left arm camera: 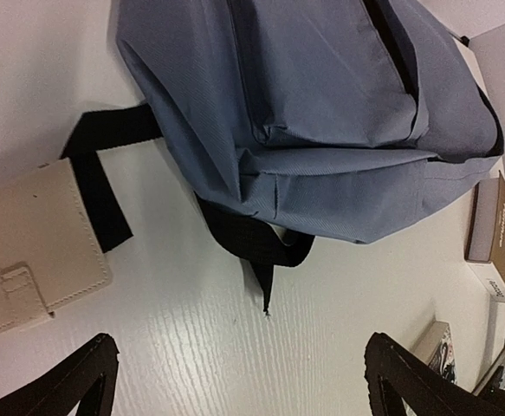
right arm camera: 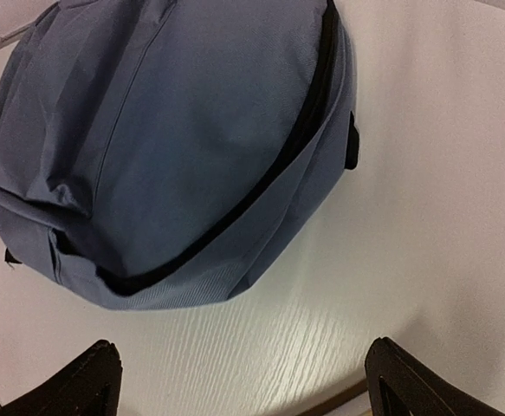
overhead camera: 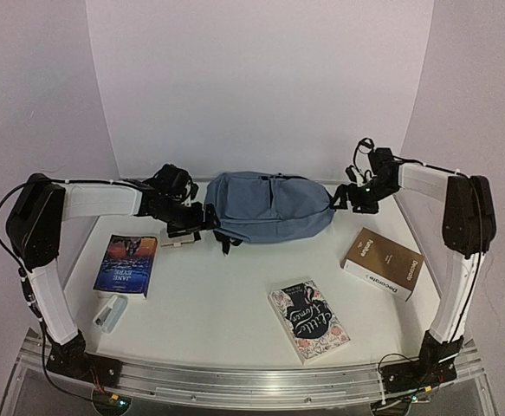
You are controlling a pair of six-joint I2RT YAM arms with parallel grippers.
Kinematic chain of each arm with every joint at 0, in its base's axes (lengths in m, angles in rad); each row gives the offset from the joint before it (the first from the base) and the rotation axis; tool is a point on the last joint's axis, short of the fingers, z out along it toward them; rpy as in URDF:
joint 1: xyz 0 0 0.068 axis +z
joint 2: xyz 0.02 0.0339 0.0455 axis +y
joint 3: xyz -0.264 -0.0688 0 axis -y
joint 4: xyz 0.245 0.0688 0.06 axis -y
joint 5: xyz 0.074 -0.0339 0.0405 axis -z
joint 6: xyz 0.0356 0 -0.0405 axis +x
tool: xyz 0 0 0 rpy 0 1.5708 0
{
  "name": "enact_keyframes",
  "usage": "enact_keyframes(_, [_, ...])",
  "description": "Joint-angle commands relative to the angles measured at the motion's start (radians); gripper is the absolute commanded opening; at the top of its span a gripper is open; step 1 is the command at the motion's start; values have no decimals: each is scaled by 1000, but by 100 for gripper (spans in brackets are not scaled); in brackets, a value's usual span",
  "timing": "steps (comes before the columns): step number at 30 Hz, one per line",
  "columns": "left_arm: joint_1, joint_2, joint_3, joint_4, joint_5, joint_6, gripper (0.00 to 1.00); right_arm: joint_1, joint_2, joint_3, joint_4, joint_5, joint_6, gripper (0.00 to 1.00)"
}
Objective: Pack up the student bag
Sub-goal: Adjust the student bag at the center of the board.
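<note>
We find the student bag [overhead camera: 265, 205] lying flat, not yet packed, between the arms' ends. The left gripper [overhead camera: 187, 218] and right gripper [overhead camera: 352, 198] flank it, jaws apart and empty, probably stationed to open it. A cream wallet [overhead camera: 179, 241] lies just beside the bag's left end. A blue book [overhead camera: 126, 263], floral book [overhead camera: 308, 319] and brown book [overhead camera: 382, 263] lie in front of the bag.

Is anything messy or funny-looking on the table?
Nothing is spilled or broken. The bag lies floppy at the back, and one black strap sticks out from under it, right beside a cream wallet. The blue book, floral book and brown book lie scattered at different angles.
</note>
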Motion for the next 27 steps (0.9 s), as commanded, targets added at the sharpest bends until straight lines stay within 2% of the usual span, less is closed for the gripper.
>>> enact_keyframes(1, [-18,49,63,61,44,-41,100,16,88,101,34,14,61,98])
enact_keyframes(9, [-37,150,134,76,91,-71,100,28,260,239,42,-36,119,93])
enact_keyframes(12, [-39,175,148,93,116,-91,100,28,305,280,41,-65,152,86])
enact_keyframes(18, [-39,203,172,109,115,-110,100,28,304,275,42,-114,192,43])
enact_keyframes(23, [-40,277,255,86,132,-117,99,31,182,199,54,-188,224,20])
enact_keyframes(26, [-40,338,331,65,143,-111,97,42,105,145,68,-195,228,3])
enact_keyframes(27, [-40,361,364,51,147,-107,95,46,83,128,70,-195,228,0])
